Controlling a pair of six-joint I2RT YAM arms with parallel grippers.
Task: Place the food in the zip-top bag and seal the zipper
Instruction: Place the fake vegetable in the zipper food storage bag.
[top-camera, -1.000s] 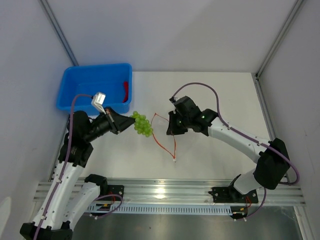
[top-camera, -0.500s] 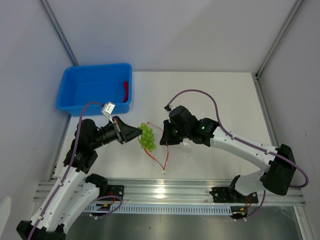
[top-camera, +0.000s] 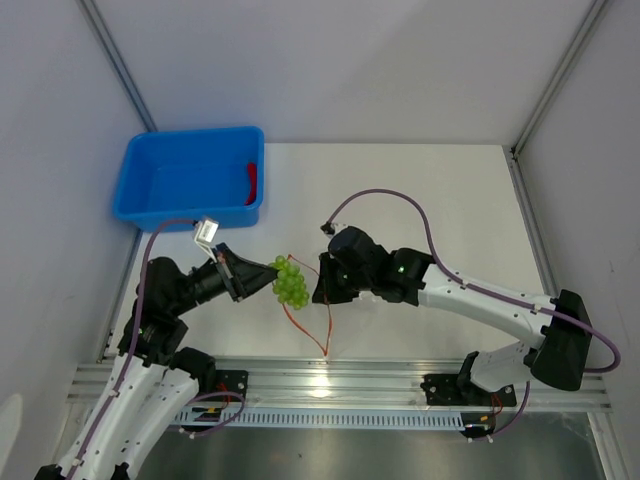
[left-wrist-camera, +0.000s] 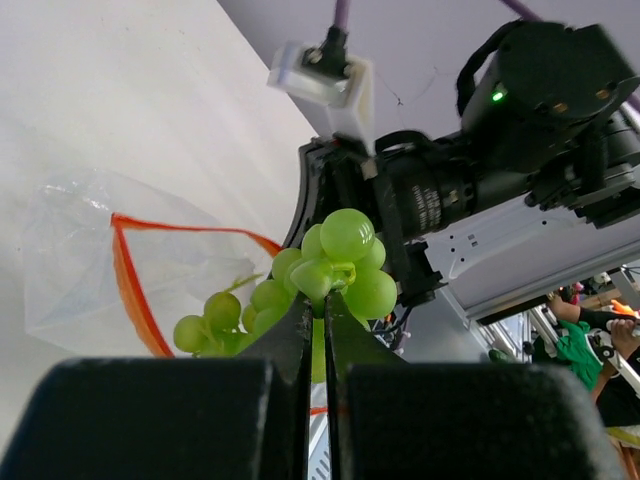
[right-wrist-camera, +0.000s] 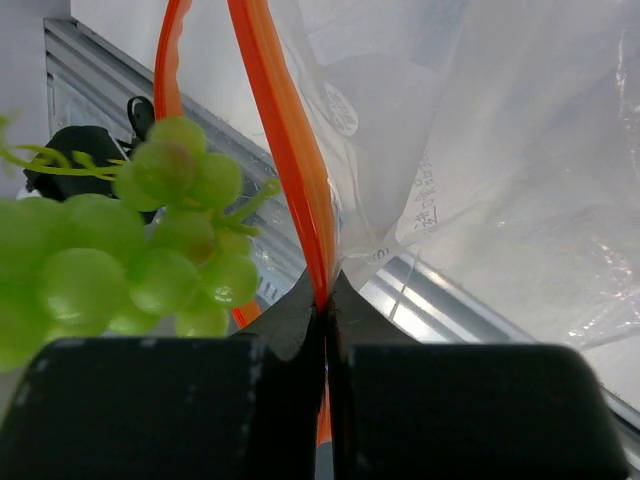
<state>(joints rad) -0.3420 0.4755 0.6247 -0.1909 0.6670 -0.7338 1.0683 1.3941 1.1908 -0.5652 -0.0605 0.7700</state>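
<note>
The grapes (top-camera: 290, 283) hang in the air at about 7 o'clock on the counter (top-camera: 450, 200), right at the mouth of the zip-top bag (right-wrist-camera: 480, 120). The left fingers (left-wrist-camera: 283, 338) are pinched tight on the thin stem at the top of the bunch. The right fingers (right-wrist-camera: 285, 320) are clamped just as narrowly on one lip of the zipper (right-wrist-camera: 278, 130), lifting the mouth to face 9 o'clock, towards the bunch.

Only one lip is held, so I reckon the mouth is a slack loop that could sag. The bunch could then catch the red-orange strip and shove the floppy bag along instead of going in. The hold on that slim stem looks thin as well. A nudge against the plastic might swivel the bunch or pull it free, so it drops onto the counter outside the bag. The two wrists are very near each other, and a push further in could knock them together.

From above, the clear film almost vanishes and only the strip shows. I can't tell how far the mouth gapes, or whether the bag's body rests on the counter or hangs. From the left wrist the bunch blocks part of the bag, so what is in it is unclear. A slim red piece (top-camera: 252, 182) lies in the blue tub (top-camera: 185, 180) at 11 o'clock. I see no flat darker-green piece.
</note>
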